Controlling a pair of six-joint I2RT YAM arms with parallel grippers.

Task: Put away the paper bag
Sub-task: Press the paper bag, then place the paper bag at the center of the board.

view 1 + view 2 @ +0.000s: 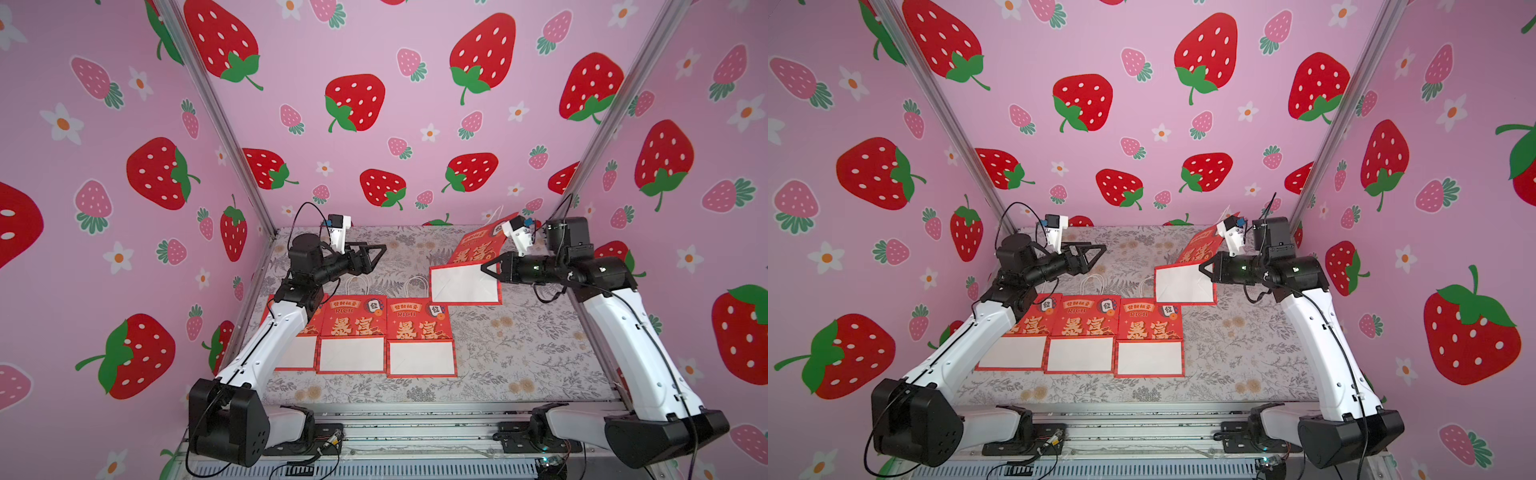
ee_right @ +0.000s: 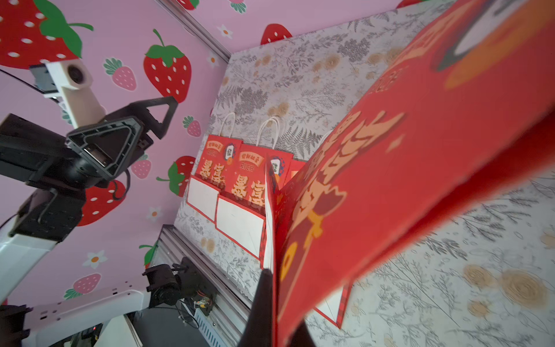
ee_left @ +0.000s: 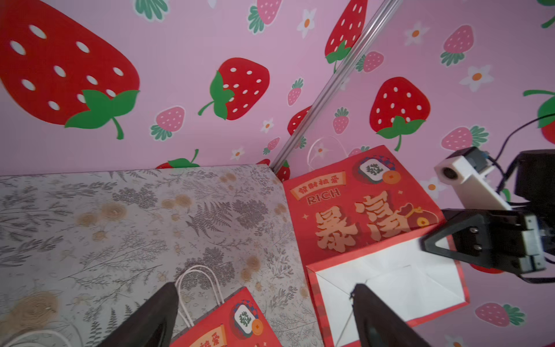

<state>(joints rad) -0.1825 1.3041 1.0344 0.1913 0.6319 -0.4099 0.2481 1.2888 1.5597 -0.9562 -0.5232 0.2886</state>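
The right hand (image 1: pixel 487 268) is clamped on the edge of the raised paper bag (image 1: pixel 465 270), which is tilted above the counter (image 1: pixel 519 353). Its handles are hard to make out against the wall. The left hand (image 1: pixel 380 253) is spread wide and empty. Three flat bags (image 1: pixel 419 336) lie in a row, the leftmost partly hidden by the left arm (image 1: pixel 266 340).

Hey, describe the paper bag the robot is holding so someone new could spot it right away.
Start at the floral table, then look toward its far right corner. There the right gripper pinches a red paper bag in the air. Unlike the three matching bags lying flat in a row, it is lifted and tilted.
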